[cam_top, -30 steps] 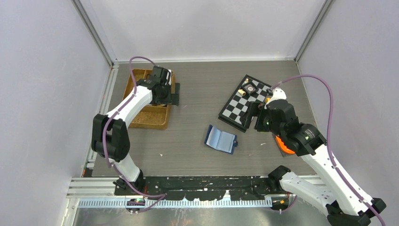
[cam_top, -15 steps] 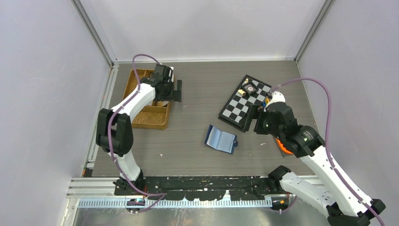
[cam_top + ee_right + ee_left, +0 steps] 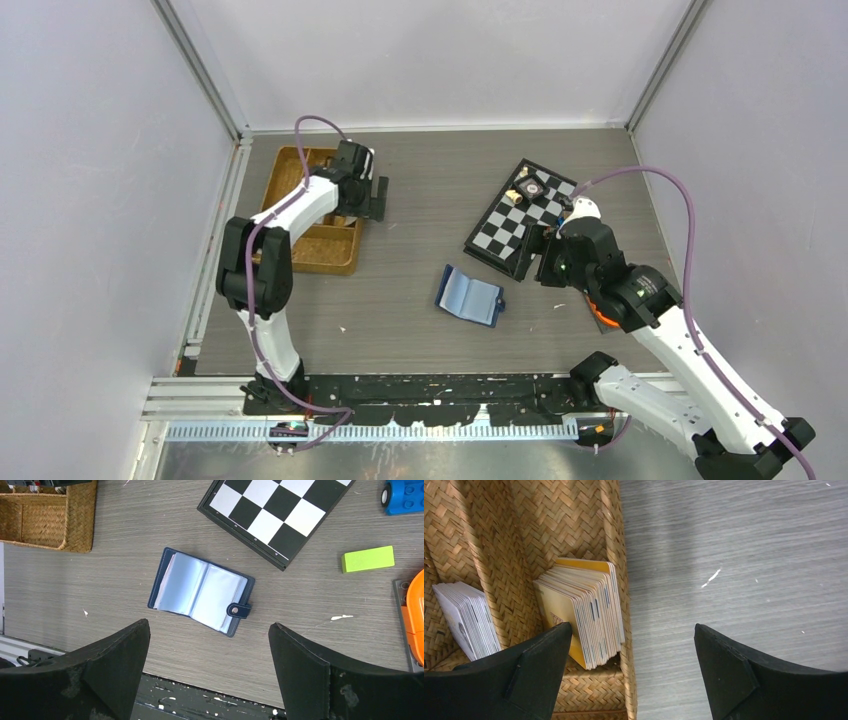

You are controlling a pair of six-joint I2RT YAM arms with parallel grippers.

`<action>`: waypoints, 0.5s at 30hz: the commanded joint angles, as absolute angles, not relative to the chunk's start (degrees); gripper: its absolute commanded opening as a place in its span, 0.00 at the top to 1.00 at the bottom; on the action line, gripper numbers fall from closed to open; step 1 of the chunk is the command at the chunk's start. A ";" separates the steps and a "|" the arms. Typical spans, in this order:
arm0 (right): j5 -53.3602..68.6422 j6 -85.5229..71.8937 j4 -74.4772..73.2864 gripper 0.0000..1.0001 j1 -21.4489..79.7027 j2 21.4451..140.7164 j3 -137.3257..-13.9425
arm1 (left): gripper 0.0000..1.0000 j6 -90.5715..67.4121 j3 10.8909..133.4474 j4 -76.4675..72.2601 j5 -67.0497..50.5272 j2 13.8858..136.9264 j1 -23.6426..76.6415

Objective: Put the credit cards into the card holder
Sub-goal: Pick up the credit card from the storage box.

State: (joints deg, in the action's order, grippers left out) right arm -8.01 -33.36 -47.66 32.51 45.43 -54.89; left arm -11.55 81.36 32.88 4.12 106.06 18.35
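The grey wood-grain surface point(image 3: 420, 170) carries an open card holder point(image 3: 469, 296) lying flat near its middle. Well to the holder's left and farther back sits a wicker tray point(image 3: 318, 266). Just behind and right of the holder lies a checkerboard point(image 3: 505, 225). Farther right are a green block point(image 3: 368, 559), a blue toy car point(image 3: 405, 496) and an orange object point(image 3: 416, 615).

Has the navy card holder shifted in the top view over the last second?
No. The open navy-blue folding card holder lies at the same spot, just below the near corner of the black-and-white checkerboard, in the same orientation.
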 commanded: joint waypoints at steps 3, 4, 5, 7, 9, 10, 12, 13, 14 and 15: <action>-7.26 -33.83 -45.35 0.07 32.34 46.04 -54.45 | 0.04 -9.81 84.02 30.33 6.45 108.29 17.14; -7.11 -33.85 -45.36 0.07 32.33 46.15 -54.36 | 0.04 -10.03 83.80 30.04 6.05 108.47 16.92; -7.00 -33.71 -45.30 0.07 32.29 46.36 -54.26 | 0.04 -10.37 83.69 29.83 5.42 108.77 16.76; -6.80 -33.61 -45.07 0.07 32.18 46.55 -54.00 | 0.04 -11.18 83.75 29.87 2.98 109.40 16.70; -6.46 -33.71 -44.65 0.07 32.24 46.85 -53.67 | 0.04 -12.10 83.76 29.88 0.97 109.79 16.70; -6.28 -33.89 -44.34 0.07 32.27 47.06 -53.55 | 0.04 -12.40 83.87 29.88 0.59 109.94 16.70; -5.71 -34.07 -43.78 0.07 32.11 47.41 -53.46 | 0.05 -12.56 84.02 30.41 0.28 109.83 16.70; -5.55 -34.17 -43.55 0.07 32.15 47.60 -53.44 | 0.05 -12.62 83.98 30.49 0.27 109.52 16.70; -5.32 -34.29 -43.20 0.07 32.12 47.82 -53.37 | 0.05 -12.77 83.90 30.50 0.26 109.25 16.70; -5.07 -34.32 -42.95 0.08 32.12 48.03 -53.43 | 0.05 -12.92 83.80 30.55 -0.97 108.84 16.70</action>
